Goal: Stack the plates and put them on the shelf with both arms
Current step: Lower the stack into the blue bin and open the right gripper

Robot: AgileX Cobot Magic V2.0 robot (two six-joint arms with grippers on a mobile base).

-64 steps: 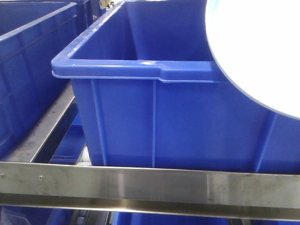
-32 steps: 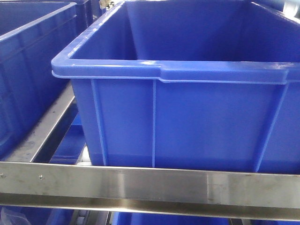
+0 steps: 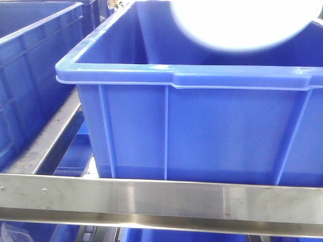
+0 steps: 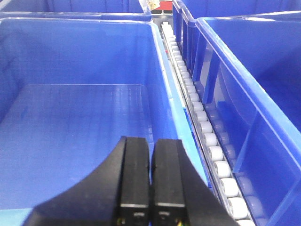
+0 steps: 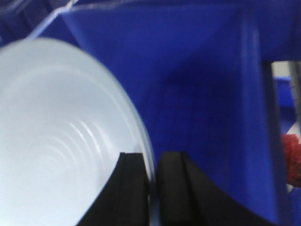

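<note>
Front view: large blue crate (image 3: 202,126) seated on the shelf (image 3: 161,199), directly behind the brushed steel front rail. Plate (image 3: 239,25) suspended above the open top of this crate, blurred, pale underside toward the camera, lower edge just above the crate's near rim. Second blue crate (image 3: 30,75) to the left of the large crate, separated from it by a steel side rail. Right wrist view: right gripper (image 5: 153,188) clamped on the plate (image 5: 61,141), rim pinched between the two black fingers, concentric rings visible on the plate face, blue crate wall (image 5: 202,108) behind the plate. Only one plate distinguishable; second plate not identifiable in any view. Left wrist view: left gripper (image 4: 150,183) closed with nothing between the fingers, pads almost touching, positioned over the interior of a blue crate (image 4: 75,117) near its right wall. Row of white rollers (image 4: 202,136) running along the right side of that crate, between it and a neighbouring blue crate (image 4: 254,94).
</note>
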